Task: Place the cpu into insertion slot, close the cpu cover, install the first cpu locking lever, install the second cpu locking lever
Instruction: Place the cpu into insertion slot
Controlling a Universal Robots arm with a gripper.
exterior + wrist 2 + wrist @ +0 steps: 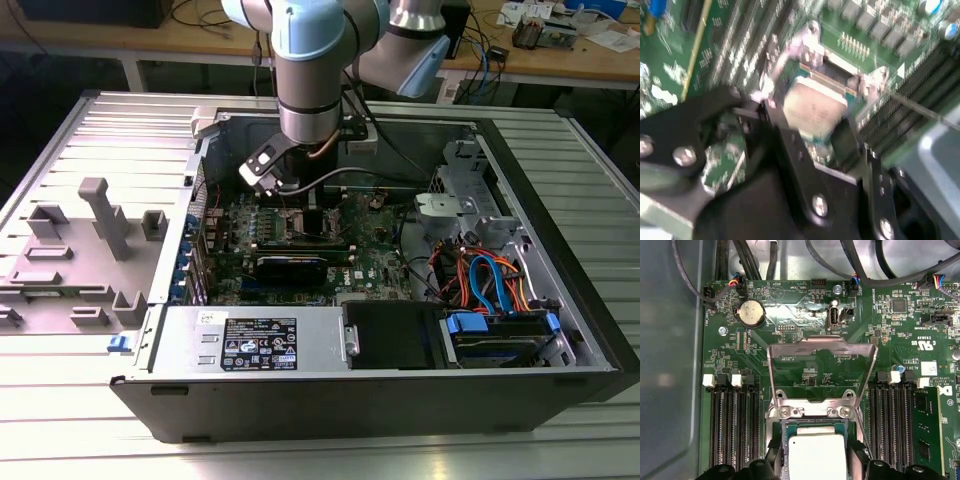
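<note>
Black fingers [790, 145] of mine, clamped on opposite edges of the cpu [814, 107], hold it just over the insertion slot [837, 67] while the cpu cover [822, 345] stands swung open; a tilted or offset release, I judge, could seat it crooked and damage that slot.

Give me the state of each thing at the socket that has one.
cpu cover: open, tipped up at its hinge.
insertion slot: uncovered, with the chip over it.
cpu: flat over the slot; fully seated or not, cannot tell.
gripper: down at the cpu; grip cannot be told.
computer case: side open.
</note>
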